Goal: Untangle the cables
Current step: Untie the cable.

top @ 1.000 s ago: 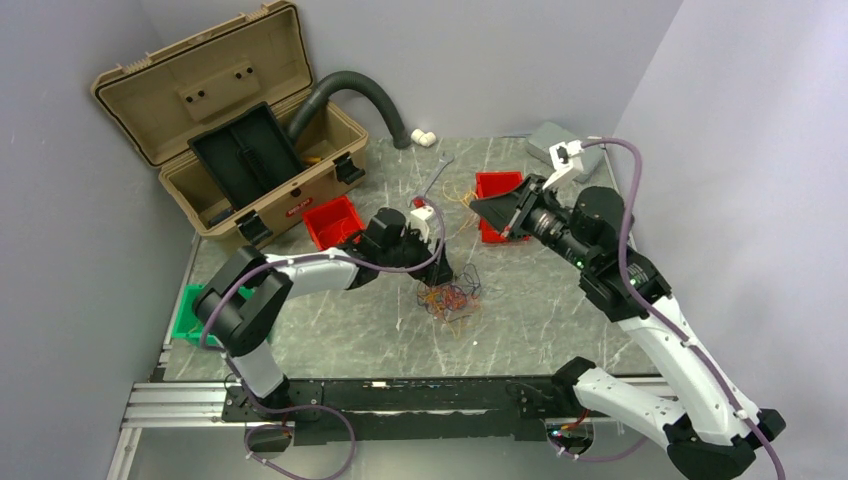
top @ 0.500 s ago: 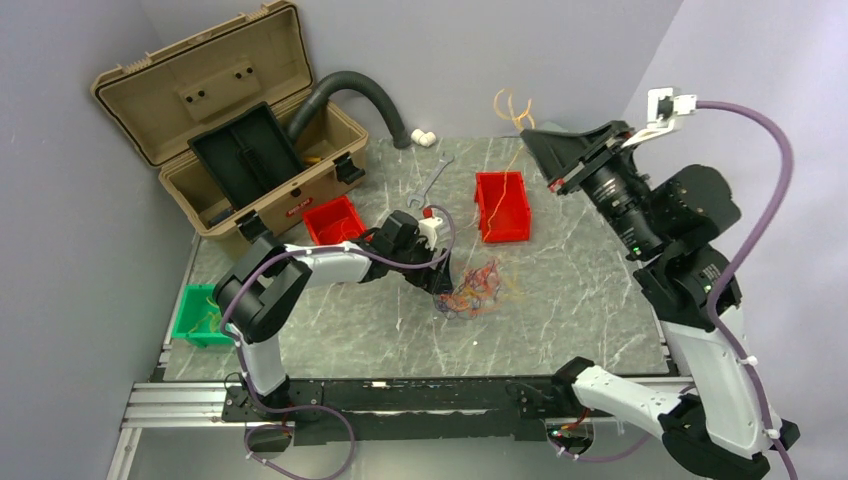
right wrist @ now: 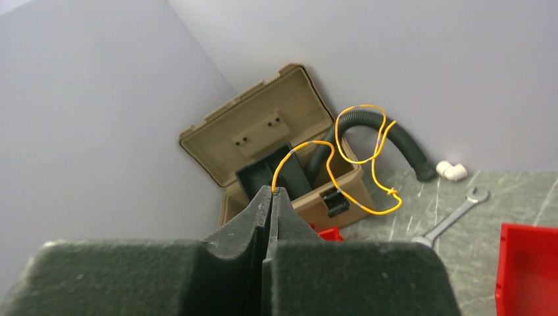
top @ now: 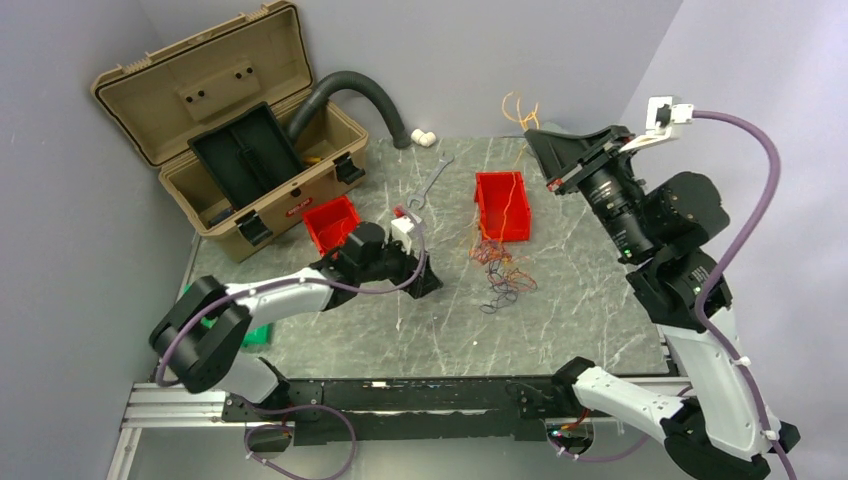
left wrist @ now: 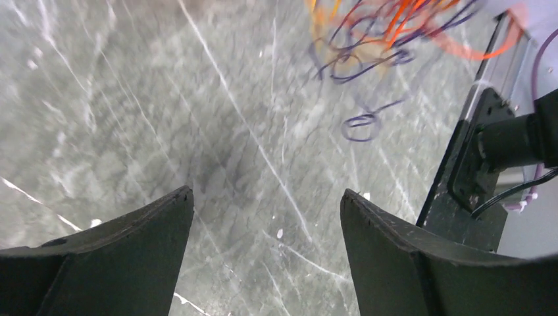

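Right claw [right wrist: 272,192]: black padded fingers pinched together on 1 thin yellow-orange wire [right wrist: 358,158], raised at far right. Left claw [left wrist: 266,197]: fingers apart, empty, low over grey marbled table [top: 580,300]. Tangle of thin orange, yellow and dark purple wires [top: 503,272]: hanging above table from the wire in right claw, right of left claw, on the near side of red plastic bin [top: 500,178]

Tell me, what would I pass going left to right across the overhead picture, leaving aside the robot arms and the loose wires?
Open tan toolbox → small red bin → wrench → larger red bin.
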Tool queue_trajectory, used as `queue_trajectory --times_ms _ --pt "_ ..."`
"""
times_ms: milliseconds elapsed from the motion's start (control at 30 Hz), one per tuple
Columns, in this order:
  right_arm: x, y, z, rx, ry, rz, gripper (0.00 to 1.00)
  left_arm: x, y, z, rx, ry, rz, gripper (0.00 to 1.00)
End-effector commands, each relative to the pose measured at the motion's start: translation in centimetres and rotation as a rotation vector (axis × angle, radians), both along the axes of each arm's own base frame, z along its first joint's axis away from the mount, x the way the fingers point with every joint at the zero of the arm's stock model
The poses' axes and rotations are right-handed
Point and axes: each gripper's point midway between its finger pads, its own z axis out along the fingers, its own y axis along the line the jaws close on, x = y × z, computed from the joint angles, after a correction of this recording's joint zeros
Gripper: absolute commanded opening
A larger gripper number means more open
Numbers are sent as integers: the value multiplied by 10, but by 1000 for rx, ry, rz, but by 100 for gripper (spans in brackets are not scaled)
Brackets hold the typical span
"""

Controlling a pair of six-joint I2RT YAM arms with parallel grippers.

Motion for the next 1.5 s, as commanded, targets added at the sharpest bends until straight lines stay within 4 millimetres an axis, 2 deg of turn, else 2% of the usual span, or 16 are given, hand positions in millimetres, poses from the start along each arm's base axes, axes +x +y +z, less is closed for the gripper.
queue_trajectory --times_ms 0,167,300,567,733,900,1033,1167,1267,1333,1400,1467 --pt "-2 0 -10 33 14 5 0 11 1 53 -156 -223 42 85" --pt "-4 1 -30 31 54 22 0 1 8 66 -223 -298 31 86" --pt "-7 2 -41 20 71 32 0 -2 9 69 -238 -289 31 84" --pt "-14 -10 -55 -1 74 -2 0 -3 -5 80 -222 -259 11 84" --pt "-19 -19 -60 -8 77 -29 0 -7 -25 78 -208 -250 -27 84" --pt "-22 -26 -62 -7 78 -48 0 -3 -47 76 -203 -247 -46 84" --pt "-24 -27 -60 -6 73 -51 0 2 -70 82 -205 -262 -71 85" --pt "-25 -28 -55 2 62 -52 0 12 -95 62 -136 -218 -85 84" --pt "-25 -29 -50 6 56 -56 0 9 -114 53 -161 -161 -144 82" --pt "-24 -32 -48 8 56 -69 0 2 -123 49 -189 -131 -185 75" --pt "-24 -36 -47 11 59 -91 0 -7 -129 46 -217 -109 -232 63" --pt "-24 -42 -46 12 62 -116 0 -19 -130 44 -254 -84 -282 38"
